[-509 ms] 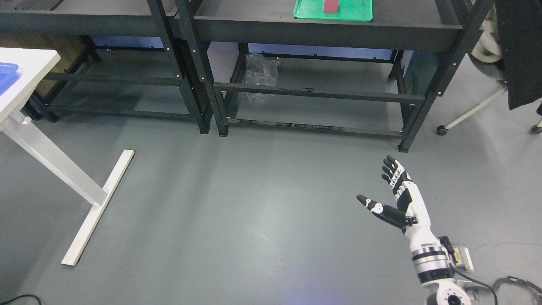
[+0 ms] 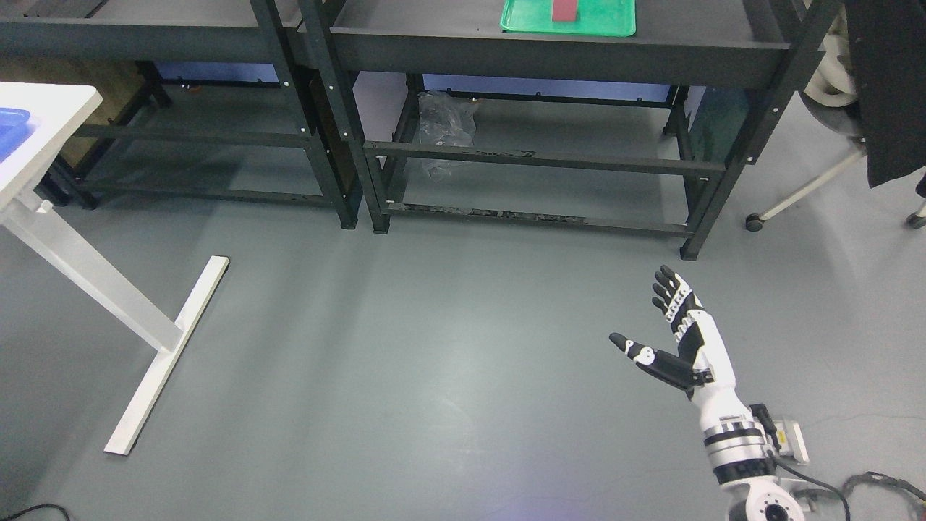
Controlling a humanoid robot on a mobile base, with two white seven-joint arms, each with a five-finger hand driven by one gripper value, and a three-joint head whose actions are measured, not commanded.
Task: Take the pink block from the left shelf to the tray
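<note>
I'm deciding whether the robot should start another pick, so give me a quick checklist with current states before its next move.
1. Right hand free: ok, fingers spread, holding nothing, over the floor.
2. Pink block in the green tray: ok, it lies inside the tray on the right shelf.
3. More blocks on the left shelf: cannot tell, its top is mostly out of frame.
4. Left hand ready: cannot tell, not visible.
5. Floor path to the shelves: ok, only the white table's foot at the left.
</note>
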